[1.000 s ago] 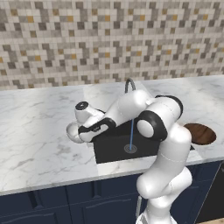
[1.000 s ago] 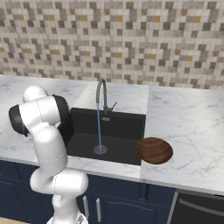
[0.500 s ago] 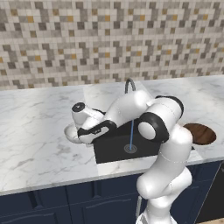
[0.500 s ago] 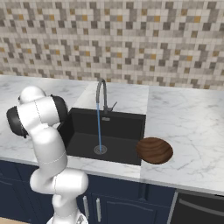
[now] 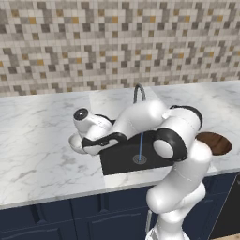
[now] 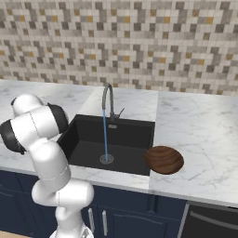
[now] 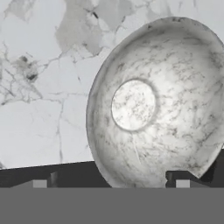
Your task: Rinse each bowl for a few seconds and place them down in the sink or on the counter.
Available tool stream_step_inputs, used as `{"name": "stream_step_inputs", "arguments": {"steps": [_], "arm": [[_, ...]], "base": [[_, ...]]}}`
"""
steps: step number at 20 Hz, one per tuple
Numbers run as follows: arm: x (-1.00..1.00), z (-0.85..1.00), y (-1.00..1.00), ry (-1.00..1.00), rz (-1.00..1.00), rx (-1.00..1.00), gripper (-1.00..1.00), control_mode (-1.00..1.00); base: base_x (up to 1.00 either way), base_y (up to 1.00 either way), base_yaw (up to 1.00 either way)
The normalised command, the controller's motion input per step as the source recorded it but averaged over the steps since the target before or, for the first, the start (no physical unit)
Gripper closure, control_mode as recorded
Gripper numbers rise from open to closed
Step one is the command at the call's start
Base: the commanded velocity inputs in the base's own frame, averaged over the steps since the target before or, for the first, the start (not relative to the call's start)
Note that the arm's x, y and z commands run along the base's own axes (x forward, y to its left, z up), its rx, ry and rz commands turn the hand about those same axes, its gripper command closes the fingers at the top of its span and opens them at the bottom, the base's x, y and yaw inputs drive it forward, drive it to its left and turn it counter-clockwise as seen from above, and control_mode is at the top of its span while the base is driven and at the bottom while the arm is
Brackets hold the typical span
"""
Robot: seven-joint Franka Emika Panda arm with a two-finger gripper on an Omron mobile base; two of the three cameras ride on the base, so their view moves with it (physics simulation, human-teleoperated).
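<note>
The pale speckled bowl (image 7: 153,105) rests on the white marble counter (image 5: 37,140) just left of the sink (image 6: 125,135). In the left base view this bowl (image 5: 76,142) peeks out beside my hand. My gripper (image 7: 113,181) hovers right over it, open, with one fingertip on each side of the bowl's near rim and nothing held. From the side, the gripper (image 5: 89,143) is low at the sink's left edge. The dark brown bowl (image 6: 163,159) sits on the counter at the sink's right front corner. Water runs from the faucet (image 6: 108,100) into the basin.
The mosaic wall (image 5: 117,42) stands behind the counter. Wide marble stretches left of the sink (image 5: 136,157) and right of the brown bowl (image 5: 213,143). My arm spans across the basin from the right.
The jaws came down open over the pale bowl, which stayed on the counter. The hand drifted slightly left.
</note>
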Motion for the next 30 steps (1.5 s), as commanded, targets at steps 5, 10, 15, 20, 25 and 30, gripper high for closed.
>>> {"name": "stream_step_inputs", "arguments": {"steps": [5, 10, 15, 20, 25, 30], "arm": [[-0.20, 0.60, 0.00, -0.07, 0.00, -0.01, -1.00, -1.00], [-0.19, 0.49, 0.00, -0.08, 0.00, 0.04, -1.00, -1.00], [-0.15, 0.34, 0.00, -0.13, 0.02, 0.05, -1.00, -1.00], [-0.11, 0.18, -0.03, -0.12, 0.04, 0.07, -1.00, -1.00], [-0.14, 0.07, -0.11, -0.11, 0.08, 0.10, -1.00, -1.00], [-0.15, 0.03, -0.20, -0.10, 0.09, 0.14, -1.00, -1.00]], "base": [[0.00, 0.00, 0.00], [0.00, 0.00, 0.00], [0.00, 0.00, 0.00], [0.00, 0.00, 0.00], [0.00, 0.00, 0.00], [0.00, 0.00, 0.00]]}}
